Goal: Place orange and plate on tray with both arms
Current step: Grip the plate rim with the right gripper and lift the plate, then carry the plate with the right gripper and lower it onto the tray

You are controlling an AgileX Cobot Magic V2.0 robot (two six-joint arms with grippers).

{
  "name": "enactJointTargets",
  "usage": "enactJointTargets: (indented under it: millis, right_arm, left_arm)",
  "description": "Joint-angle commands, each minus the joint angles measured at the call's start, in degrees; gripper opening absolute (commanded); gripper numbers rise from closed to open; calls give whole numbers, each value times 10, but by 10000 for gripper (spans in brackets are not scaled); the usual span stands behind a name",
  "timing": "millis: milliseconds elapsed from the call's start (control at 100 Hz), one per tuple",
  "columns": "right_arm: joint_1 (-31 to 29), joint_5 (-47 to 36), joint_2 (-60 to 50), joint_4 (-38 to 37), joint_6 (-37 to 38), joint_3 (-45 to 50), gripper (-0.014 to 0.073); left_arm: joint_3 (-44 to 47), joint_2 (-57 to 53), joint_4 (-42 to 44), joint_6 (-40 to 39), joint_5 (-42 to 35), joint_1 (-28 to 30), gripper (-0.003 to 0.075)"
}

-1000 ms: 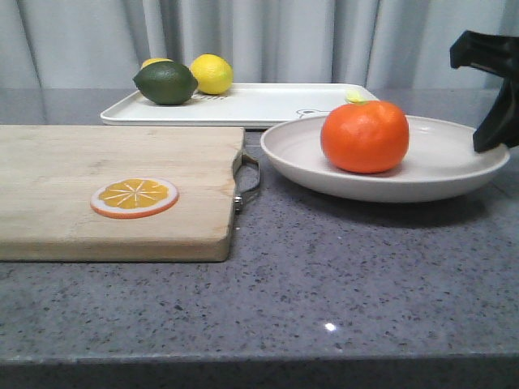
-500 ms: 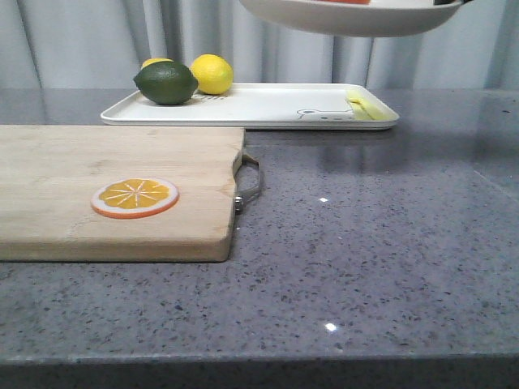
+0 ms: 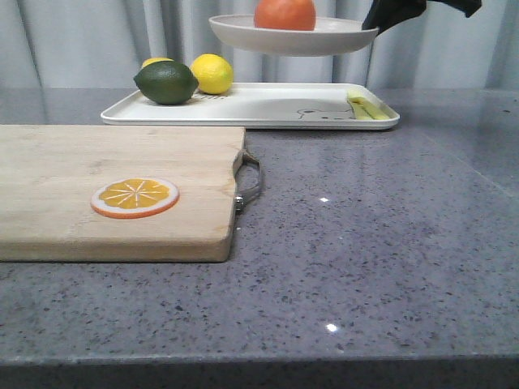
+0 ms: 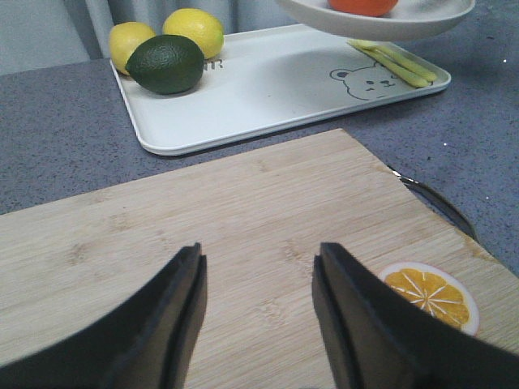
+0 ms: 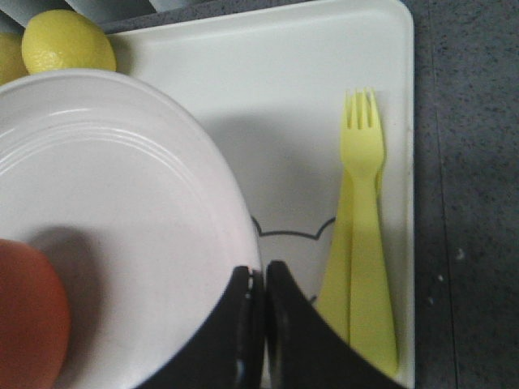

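The plate (image 3: pixel 293 36), orange (image 3: pixel 285 14) aboard, now hangs over the tray (image 3: pixel 251 107); the right gripper (image 5: pixel 258 279) pinches its rigid rim, the fruit apt to roll, while the left gripper (image 4: pixel 258 284) gapes empty.

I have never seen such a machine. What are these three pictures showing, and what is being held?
A two-armed robot works at a grey table. One camera looks forward over the table; the other two sit on the wrists. The right hand pinches the rim of a plate carrying an orange, in the air above a white tray. The tray holds an avocado, lemons and a yellow fork. The left hand is open and empty over a wooden board with an orange slice.
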Motion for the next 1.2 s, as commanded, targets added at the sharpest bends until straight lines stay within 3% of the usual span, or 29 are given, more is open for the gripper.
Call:
enactJointTargets:
  millis: [0, 410, 1190]
  right_arm:
    - [0, -20, 2, 11, -5, -65, -100]
    - [0, -8, 132, 11, -27, -198, -100]
    - [0, -9, 154, 11, -30, -199, -100]
  left_arm:
    - [-15, -1, -10, -5, -32, 2, 295]
    - [-15, -1, -10, -5, -32, 2, 295]
    - [-15, -1, -10, -5, -32, 2, 295]
